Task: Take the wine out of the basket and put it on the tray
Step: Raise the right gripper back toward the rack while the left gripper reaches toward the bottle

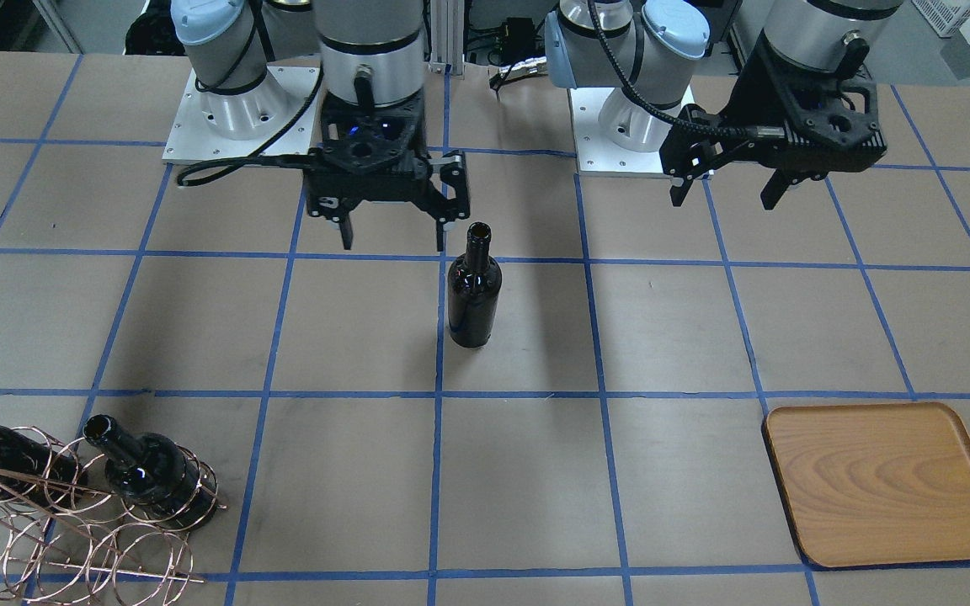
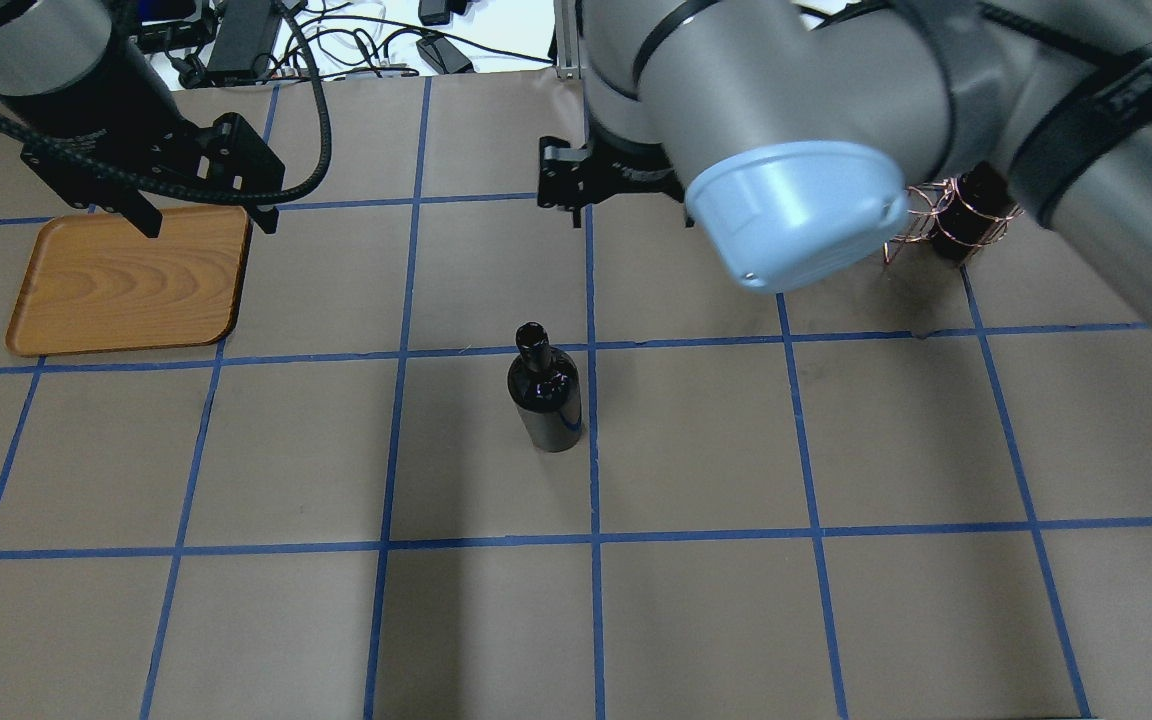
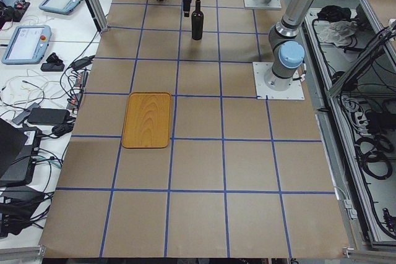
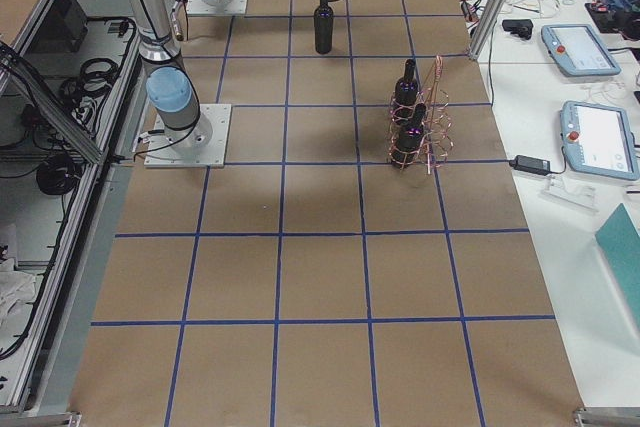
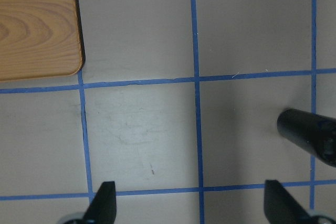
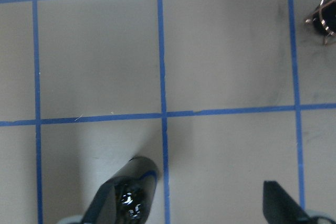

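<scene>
Table [image 2: 736, 620] first, with the clock read on the overhead view and the upright bottle [image 1: 474, 295] at its centre. The basket [image 1: 81, 539] sits out at 2 o'clock and the tray [image 1: 885, 484] at 10 o'clock, well apart. That spread looks like the reason for the layout, since each end seems to suit only one arm. Two spare bottles [image 1: 148, 475] lie in the basket loops with their necks pointing outward. The tray is bare, so nothing has been delivered yet.

Your bottle stands free on the paper close to a blue grid line, about midway between basket and tray. It reads as a hand-over spot that both arms can reach.

The right gripper [image 1: 394, 236] hangs just beside the bottle's neck at about 1 o'clock. Its jaws are spread wide with nothing between them, and the wrist view shows the bottle mouth off to one side, not centred.

The left gripper [image 1: 727, 195] hovers high up at 10 o'clock, between the tray and the bottle, also wide open and empty. You will likely want it to cross to the bottle next. Take the bottle squarely, because glossy glass on a tall, narrow body could slip or tip.
</scene>
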Available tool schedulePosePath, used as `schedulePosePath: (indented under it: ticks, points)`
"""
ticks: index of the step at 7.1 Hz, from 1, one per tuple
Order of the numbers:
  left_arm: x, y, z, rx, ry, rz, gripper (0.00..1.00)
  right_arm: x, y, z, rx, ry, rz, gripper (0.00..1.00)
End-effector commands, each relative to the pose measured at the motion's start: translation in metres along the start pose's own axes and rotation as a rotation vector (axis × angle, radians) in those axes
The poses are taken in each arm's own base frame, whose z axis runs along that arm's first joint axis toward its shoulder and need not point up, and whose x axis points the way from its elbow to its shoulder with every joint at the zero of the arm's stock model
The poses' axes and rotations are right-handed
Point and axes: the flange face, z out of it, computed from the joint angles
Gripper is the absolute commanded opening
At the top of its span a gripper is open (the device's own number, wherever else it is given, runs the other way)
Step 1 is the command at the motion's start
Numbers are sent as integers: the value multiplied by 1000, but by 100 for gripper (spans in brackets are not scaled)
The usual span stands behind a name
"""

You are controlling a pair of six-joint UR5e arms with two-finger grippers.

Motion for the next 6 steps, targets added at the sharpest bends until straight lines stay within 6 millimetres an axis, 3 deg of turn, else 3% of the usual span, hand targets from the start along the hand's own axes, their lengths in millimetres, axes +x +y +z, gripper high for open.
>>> schedulePosePath:
  ticks: [1, 2, 4, 6]
  points:
    - [83, 17, 23, -39, -7, -41, 100, 93, -30, -16, 5, 29, -61, 100]
    - [119, 24, 35, -41, -1, -5, 100, 98, -21, -26, -19, 35, -58, 100]
    - [179, 35, 65, -9, 13, 20, 100, 102, -10, -16, -109, 43, -59, 100]
    - [209, 37, 118, -36, 5, 57, 100, 103, -8, -13, -129, 53, -60, 100]
